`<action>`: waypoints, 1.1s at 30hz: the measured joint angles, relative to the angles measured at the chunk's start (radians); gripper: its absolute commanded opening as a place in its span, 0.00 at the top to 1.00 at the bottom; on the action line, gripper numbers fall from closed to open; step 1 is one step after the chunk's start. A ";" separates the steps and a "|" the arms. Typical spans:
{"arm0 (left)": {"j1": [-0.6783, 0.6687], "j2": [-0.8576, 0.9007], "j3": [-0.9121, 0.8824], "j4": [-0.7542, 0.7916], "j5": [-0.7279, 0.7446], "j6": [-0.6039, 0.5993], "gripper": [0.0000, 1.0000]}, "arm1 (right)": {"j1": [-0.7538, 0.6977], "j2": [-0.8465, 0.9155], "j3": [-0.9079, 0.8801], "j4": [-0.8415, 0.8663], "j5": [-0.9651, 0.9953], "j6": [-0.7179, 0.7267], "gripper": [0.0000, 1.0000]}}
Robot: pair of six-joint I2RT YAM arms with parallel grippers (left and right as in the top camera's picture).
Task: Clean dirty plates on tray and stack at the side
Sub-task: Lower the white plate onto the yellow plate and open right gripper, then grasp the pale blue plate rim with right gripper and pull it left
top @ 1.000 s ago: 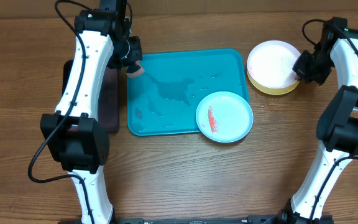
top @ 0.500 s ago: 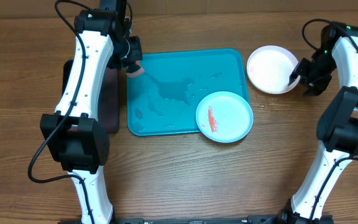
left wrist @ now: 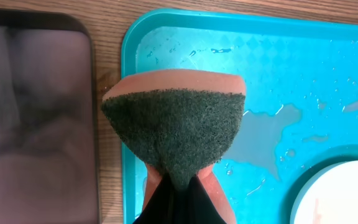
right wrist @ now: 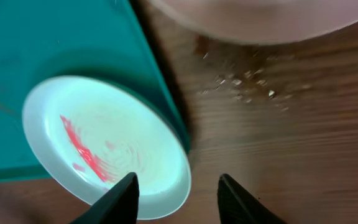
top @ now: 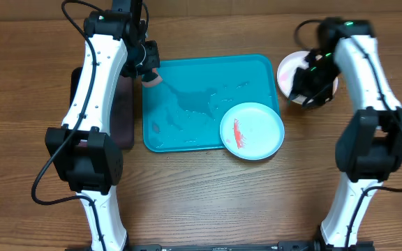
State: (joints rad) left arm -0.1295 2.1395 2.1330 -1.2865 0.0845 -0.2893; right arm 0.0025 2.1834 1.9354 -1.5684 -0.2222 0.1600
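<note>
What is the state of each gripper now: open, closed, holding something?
Left gripper: closed on the sponge.
Right gripper: open, holding nothing.

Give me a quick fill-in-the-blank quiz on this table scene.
1. The left gripper is shut on a ____.
2. The smear on the pale plate is coloured ____.
3. That plate overhangs the rim of the turquoise ____.
4. The right gripper stands open, holding ____.
Missing words: sponge; red; tray; nothing.
</note>
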 measured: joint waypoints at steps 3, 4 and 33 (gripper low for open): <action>0.000 0.000 0.000 0.000 0.000 0.000 0.96 | 0.026 0.000 -0.063 0.013 0.004 -0.007 0.59; 0.000 0.000 0.000 0.000 0.000 0.000 0.96 | 0.031 0.000 -0.089 0.022 0.007 -0.009 0.59; 0.000 0.000 0.000 0.000 -0.008 0.000 0.96 | 0.097 -0.098 -0.380 0.210 0.047 -0.060 0.72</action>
State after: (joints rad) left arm -0.1295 2.1395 2.1330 -1.2865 0.0769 -0.2890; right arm 0.0998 2.0857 1.5555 -1.3586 -0.1757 0.0998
